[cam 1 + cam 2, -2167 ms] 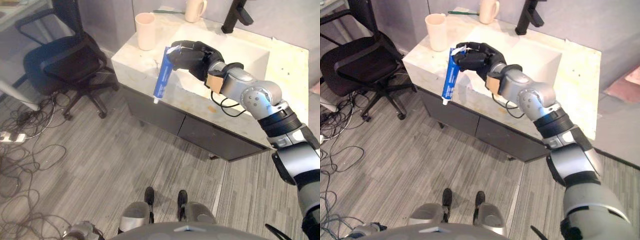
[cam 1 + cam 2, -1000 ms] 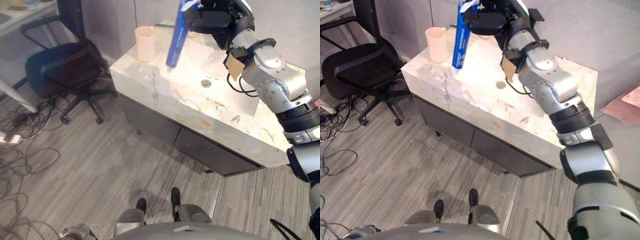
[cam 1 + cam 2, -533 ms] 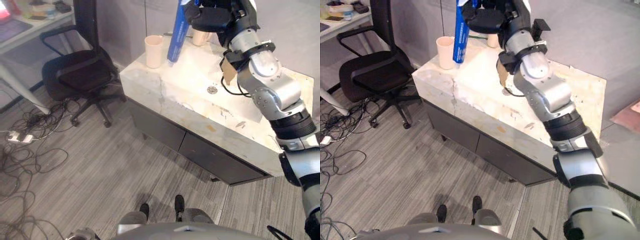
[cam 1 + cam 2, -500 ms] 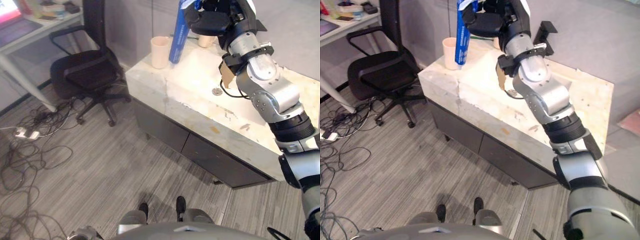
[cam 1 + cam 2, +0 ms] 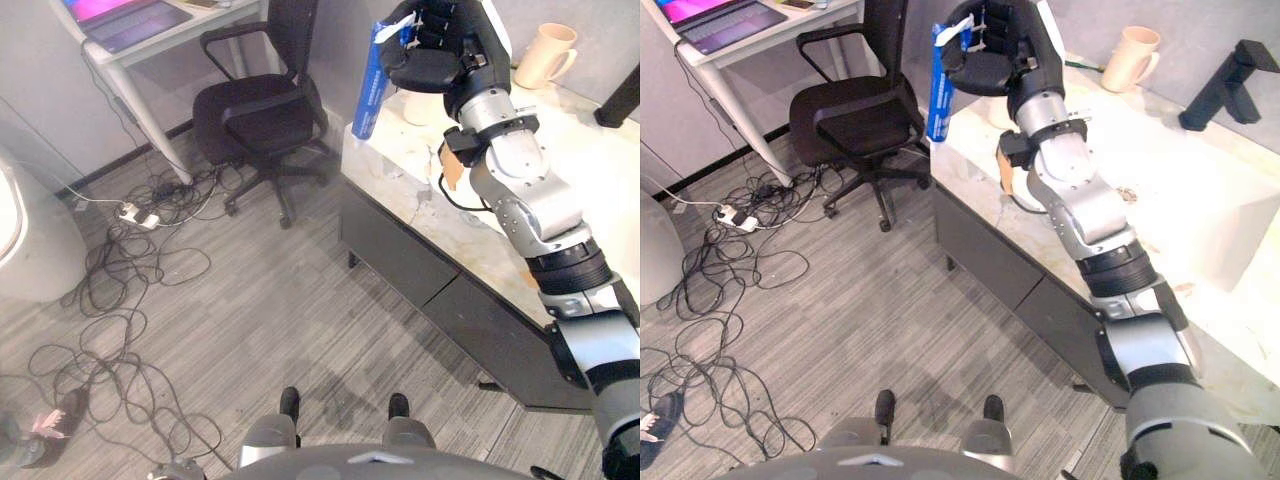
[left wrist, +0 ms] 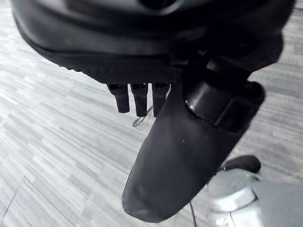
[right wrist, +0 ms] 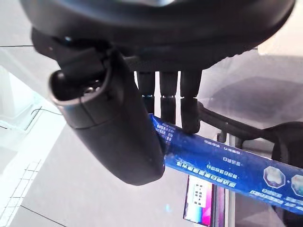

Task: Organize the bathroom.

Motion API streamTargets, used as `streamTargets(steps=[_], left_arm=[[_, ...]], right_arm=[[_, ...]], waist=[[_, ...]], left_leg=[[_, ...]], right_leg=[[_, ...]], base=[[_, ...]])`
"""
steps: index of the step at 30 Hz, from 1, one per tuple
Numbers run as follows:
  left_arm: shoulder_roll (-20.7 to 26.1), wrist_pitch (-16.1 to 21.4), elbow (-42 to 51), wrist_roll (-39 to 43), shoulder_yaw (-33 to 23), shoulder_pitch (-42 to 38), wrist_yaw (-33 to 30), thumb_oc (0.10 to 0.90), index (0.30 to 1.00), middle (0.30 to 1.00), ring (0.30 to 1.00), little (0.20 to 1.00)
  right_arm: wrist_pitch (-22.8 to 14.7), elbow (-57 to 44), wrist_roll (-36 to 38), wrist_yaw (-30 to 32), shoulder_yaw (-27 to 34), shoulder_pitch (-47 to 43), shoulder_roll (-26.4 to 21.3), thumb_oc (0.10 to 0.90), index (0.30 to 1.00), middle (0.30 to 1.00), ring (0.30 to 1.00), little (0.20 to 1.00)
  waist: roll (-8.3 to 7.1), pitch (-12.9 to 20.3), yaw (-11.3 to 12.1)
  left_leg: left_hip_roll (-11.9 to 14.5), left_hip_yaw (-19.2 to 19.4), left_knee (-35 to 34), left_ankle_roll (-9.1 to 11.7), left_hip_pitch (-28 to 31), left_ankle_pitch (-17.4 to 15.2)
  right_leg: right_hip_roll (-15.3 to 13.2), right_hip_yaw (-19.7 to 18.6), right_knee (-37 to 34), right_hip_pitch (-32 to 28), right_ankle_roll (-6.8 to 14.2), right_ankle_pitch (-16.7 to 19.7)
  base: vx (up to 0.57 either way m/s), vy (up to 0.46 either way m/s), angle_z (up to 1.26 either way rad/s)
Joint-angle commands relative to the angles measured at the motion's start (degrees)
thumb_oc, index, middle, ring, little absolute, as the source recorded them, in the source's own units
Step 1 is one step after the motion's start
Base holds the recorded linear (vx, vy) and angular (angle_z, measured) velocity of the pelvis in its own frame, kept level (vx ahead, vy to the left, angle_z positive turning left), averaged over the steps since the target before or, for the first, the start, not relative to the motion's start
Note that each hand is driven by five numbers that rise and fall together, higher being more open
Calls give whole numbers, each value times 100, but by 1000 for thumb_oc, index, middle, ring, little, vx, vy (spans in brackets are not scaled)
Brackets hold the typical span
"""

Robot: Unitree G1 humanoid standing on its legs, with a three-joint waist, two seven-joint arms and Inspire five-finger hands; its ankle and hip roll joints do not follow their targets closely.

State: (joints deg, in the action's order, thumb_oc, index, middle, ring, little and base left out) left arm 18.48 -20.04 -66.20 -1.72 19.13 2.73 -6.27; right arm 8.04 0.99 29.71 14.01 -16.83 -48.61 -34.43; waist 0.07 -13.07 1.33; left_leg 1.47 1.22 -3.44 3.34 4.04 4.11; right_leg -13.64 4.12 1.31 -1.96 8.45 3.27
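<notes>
marble counter [image 5: 600, 190] beside office chair [image 5: 255, 115]

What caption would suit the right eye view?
Right hand holds a blue tube upright above the counter's end.

Black office chair [image 5: 255, 115] beside a desk [image 5: 150, 40] with laptop [image 5: 125, 18]; floor cables [image 5: 110, 300].

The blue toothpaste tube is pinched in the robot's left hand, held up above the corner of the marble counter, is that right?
Not quite: the blue toothpaste tube is pinched in the right hand, not the left. The right wrist view shows that hand's fingers and thumb on it. It is held above the marble counter corner.
</notes>
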Motion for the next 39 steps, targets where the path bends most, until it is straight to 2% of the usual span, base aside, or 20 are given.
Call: streamTargets(steps=[1, 5, 10, 11, 12, 13, 15, 17, 19, 23, 24, 30, 39], left_arm=[[246, -111, -280, -75, 46, 193, -209, 800, 900, 900, 900, 900], [102, -40, -367, -18, 24, 343, -423, 800, 900, 900, 900, 900], [-18, 8, -390, 184, -49, 453, -542, 800, 900, 900, 900, 900], [-45, -42, -373, 381, -94, 468, -644, 800, 900, 900, 900, 900], [-53, -33, -384, 372, -122, 483, -678, 800, 900, 900, 900, 900], [-62, -41, -367, 519, -255, 504, -787, 800, 900, 900, 900, 900], [-72, 18, -366, 478, -329, 497, -880, 800, 900, 900, 900, 900], [-29, 43, -324, 456, -377, 523, -958, 800, 900, 900, 900, 900], [-73, 137, -348, 403, -375, 503, -1014, 800, 900, 900, 900, 900], [-194, 151, -307, 109, -192, 594, -1050, 800, 900, 900, 900, 900], [-262, 217, -322, 36, -108, 640, -1051, 800, 900, 900, 900, 900], [-221, 343, -406, -145, -128, 808, -1007, 800, 900, 900, 900, 900], [-94, 501, -481, -53, -296, 963, -936, 800, 900, 900, 900, 900]], right_arm=[[-927, -422, -183, 121, 747, -758, -206, 400, 300, 300, 300, 300], [-994, -378, -107, 105, 792, -729, -240, 400, 300, 300, 300, 300], [-1229, -305, 47, 10, 821, -617, -235, 400, 300, 300, 300, 300], [-1350, -309, 176, -110, 861, -545, -181, 400, 300, 300, 300, 300], [-1417, -348, 250, -128, 860, -511, -144, 400, 300, 300, 300, 300], [-1407, -491, 316, -116, 801, -531, -10, 400, 300, 300, 300, 300], [-1401, -579, 187, 0, 722, -560, 182, 400, 300, 300, 300, 300], [-1347, -637, 54, 147, 654, -604, 263, 400, 300, 300, 300, 300], [-1243, -653, -50, 185, 691, -649, 288, 400, 300, 300, 300, 300], [-1092, -429, -6, 170, 841, -746, 27, 400, 300, 300, 300, 300], [-1076, -266, -9, 242, 792, -797, -136, 400, 300, 300, 300, 300], [-1050, -114, 139, 165, 936, -759, -377, 400, 300, 300, 300, 300], [-976, -171, 183, 119, 1012, -724, -389, 400, 300, 300, 300, 300]], waist=[[-6, 502, 27], [-91, 473, 106], [-189, 446, 253], [-183, 376, 309], [-174, 306, 324], [-235, 171, 287], [-336, 82, 225], [-403, 14, 209], [-409, 100, 236], [-400, 288, 305], [-417, 376, 349], [-368, 423, 364], [-314, 419, 356]], left_leg=[[354, 16, 350, -37, 44, -548], [343, 11, 452, -51, 96, -672], [119, -114, 717, -199, 36, -912], [53, -73, 854, -296, 3, -944], [25, -25, 908, -347, 39, -982], [19, 80, 962, -301, 199, -1086], [-12, 115, 976, -265, 317, -1197], [8, -37, 1099, -292, 284, -1263], [167, 123, 1130, -229, 170, -1204], [302, 119, 966, -106, 86, -1033], [336, 101, 829, -52, 87, -951], [357, 76, 519, -22, 285, -886], [418, 159, 414, -8, 446, -900]], right_leg=[[281, -318, 361, 334, 235, -189], [223, -374, 297, 278, 292, -157], [6, -375, 419, 275, 396, -117], [-215, -206, 1095, 479, 400, 145], [-262, -149, 1535, 685, 384, 283], [-332, -131, 1438, 984, 438, 627], [-195, -69, 725, 1042, 534, 673], [-22, -274, 668, 1056, 493, 646], [82, -207, 475, 834, 432, 383], [292, -175, 71, 511, 312, 246], [310, -93, -22, 441, 300, 222], [287, -17, 10, 454, 348, 202], [213, 46, 139, 509, 403, 166]], base=[[25, 28, -12], [45, 40, -18], [48, 76, -31], [34, 78, -36], [91, 23, -96], [131, -59, -143], [143, -134, -125], [104, -159, -25], [69, -151, 15], [97, -84, 44], [101, -40, 56], [75, 14, 18], [27, 6, 2]])
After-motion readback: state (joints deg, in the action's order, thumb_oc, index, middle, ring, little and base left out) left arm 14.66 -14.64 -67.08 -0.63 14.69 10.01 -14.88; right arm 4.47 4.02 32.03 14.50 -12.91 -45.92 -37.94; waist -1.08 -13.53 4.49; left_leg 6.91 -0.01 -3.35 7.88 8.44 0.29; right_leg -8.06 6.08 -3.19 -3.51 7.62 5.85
